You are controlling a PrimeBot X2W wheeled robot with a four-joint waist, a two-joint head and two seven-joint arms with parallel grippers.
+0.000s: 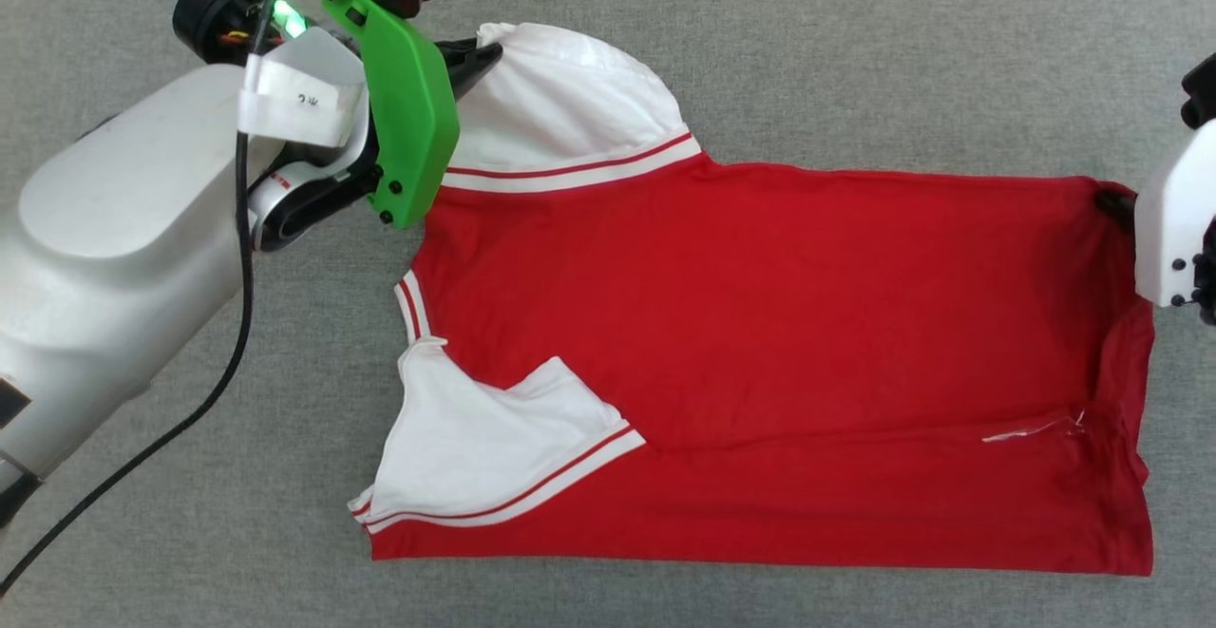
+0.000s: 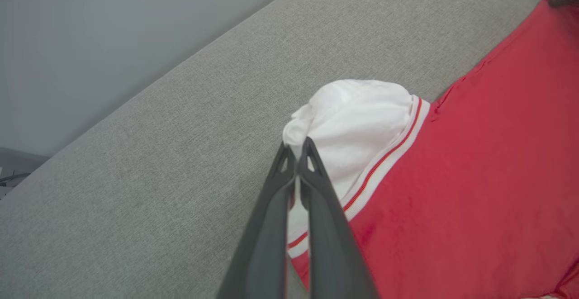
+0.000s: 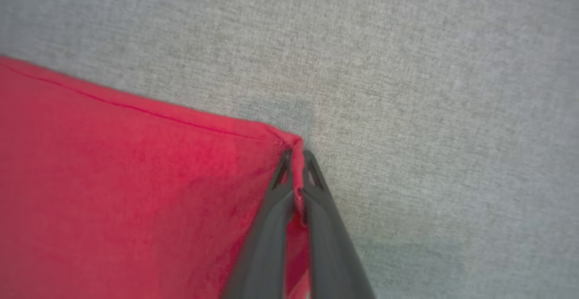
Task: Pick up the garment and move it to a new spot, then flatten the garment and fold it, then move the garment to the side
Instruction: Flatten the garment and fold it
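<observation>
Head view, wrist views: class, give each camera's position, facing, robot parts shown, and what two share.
Head view: on the head, looking down at the red jersey on grey cloth; pale left forearm, left gripper, right gripper.
Left wrist view: from that wrist along shut fingers pinching the white sleeve.
Right wrist view: from that wrist along shut fingers pinching a red corner.
Shared: head and left wrist views show that sleeve.

A pale grey forearm point(image 1: 114, 219) is wearing a bright green bracket point(image 1: 408, 115) with black screws point(image 1: 385, 217); a black cable point(image 1: 242, 257) is trailing along it, and the left gripper point(image 2: 297, 147) is showing slim dark fingers point(image 2: 267, 244).
</observation>
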